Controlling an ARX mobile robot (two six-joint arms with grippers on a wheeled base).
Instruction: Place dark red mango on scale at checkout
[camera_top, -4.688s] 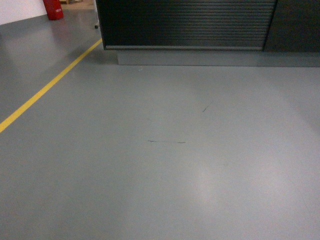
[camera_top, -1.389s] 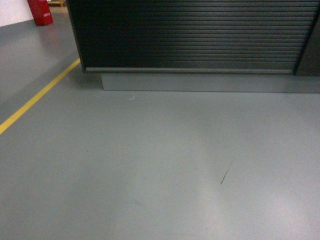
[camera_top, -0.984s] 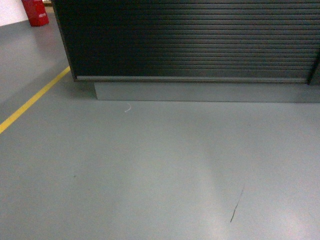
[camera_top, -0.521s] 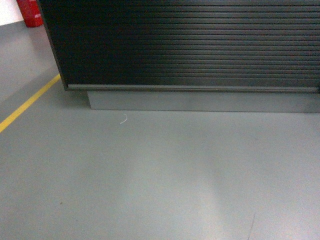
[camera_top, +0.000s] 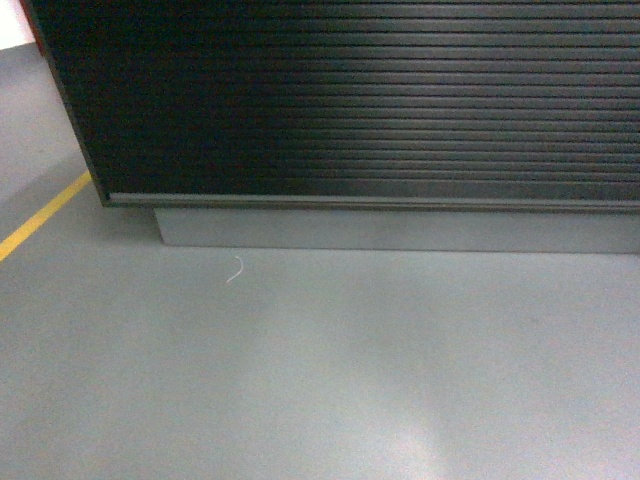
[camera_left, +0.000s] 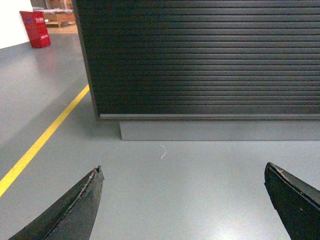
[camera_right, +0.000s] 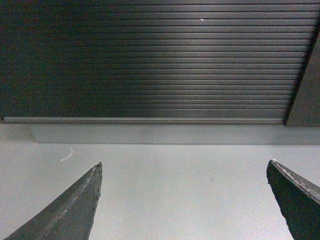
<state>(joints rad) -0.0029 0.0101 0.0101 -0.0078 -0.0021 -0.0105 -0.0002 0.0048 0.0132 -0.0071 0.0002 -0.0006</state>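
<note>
The checkout (camera_top: 360, 100) fills the top of the head view: a dark counter with a ribbed slatted front on a grey plinth (camera_top: 400, 230). It also shows in the left wrist view as the checkout (camera_left: 200, 55) and in the right wrist view as the checkout (camera_right: 150, 60). My left gripper (camera_left: 182, 170) is open over bare floor, nothing between its fingers. My right gripper (camera_right: 184, 167) is open too, with only floor between its dark fingertips (camera_right: 85, 200). The dark red mango and the scale are out of view. Neither arm shows in the head view.
Grey floor (camera_top: 320, 380) runs up to the plinth. A yellow floor line (camera_top: 40, 215) slants away at the left. A small white scrap (camera_top: 235, 270) lies before the plinth. A red box (camera_left: 35, 27) stands far left behind the counter's corner.
The checkout has grown larger and slid lower and spread leftwards in the head view as I roll closer. The red box has almost left that view, and the dark floor scratch has left it.
</note>
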